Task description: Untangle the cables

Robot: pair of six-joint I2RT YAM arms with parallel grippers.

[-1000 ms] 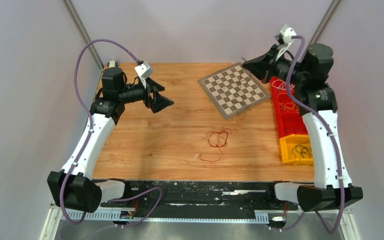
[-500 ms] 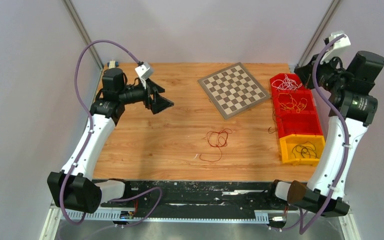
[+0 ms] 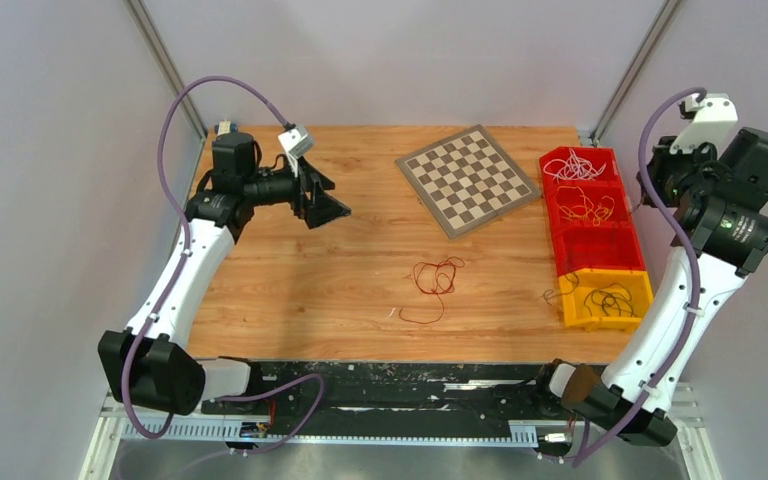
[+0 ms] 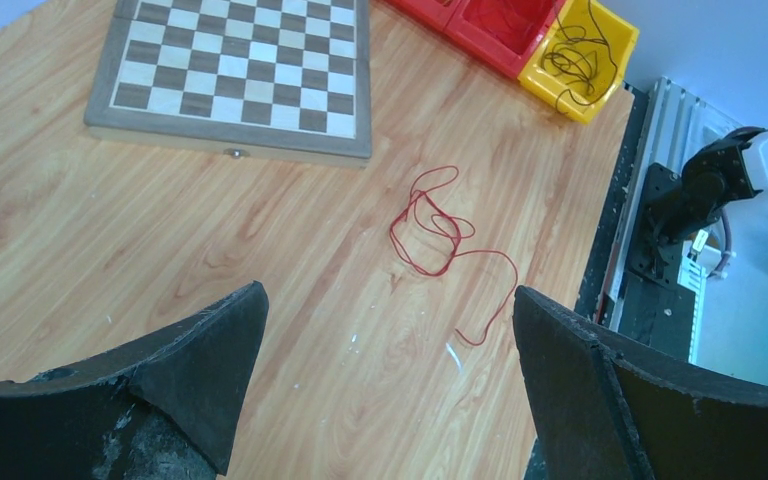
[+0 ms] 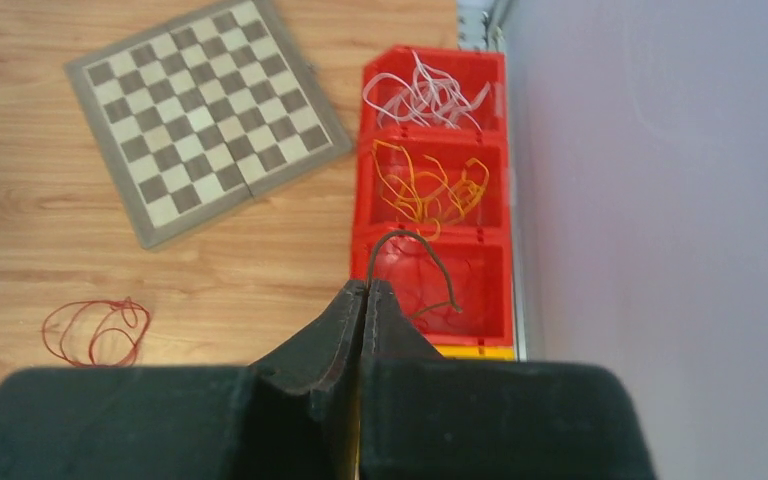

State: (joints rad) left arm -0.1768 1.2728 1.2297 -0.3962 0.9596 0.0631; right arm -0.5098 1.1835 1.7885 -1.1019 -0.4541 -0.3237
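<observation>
A dark cable (image 5: pixel 430 250) is pinched in the closed right claw (image 5: pixel 368 290), looping ahead of its tips; the left claw (image 4: pixel 385 330) is spread wide, empty, a red cable (image 4: pixel 430 225) beyond it. The dark cable could be pulled loose by the bin (image 5: pixel 485 290) below.

I have the chessboard (image 3: pixel 470 180) lying on the far half of the table (image 3: pixel 310 280), right of centre. A row of bins (image 3: pixel 600 250) runs far to near along the table's right edge. The farthest bin holds a cable bundle (image 3: pixel 572 165), the next a cable tangle (image 3: pixel 585 205), the nearest a cable coil (image 3: pixel 608 300). A loose cable (image 3: pixel 435 278) lies mid-table, nearer than the board. My left claw (image 4: pixel 388 292) hangs over the far left. My right claw (image 5: pixel 367 290), on the right above the bins, pinches a cable strand (image 5: pixel 405 233).
</observation>
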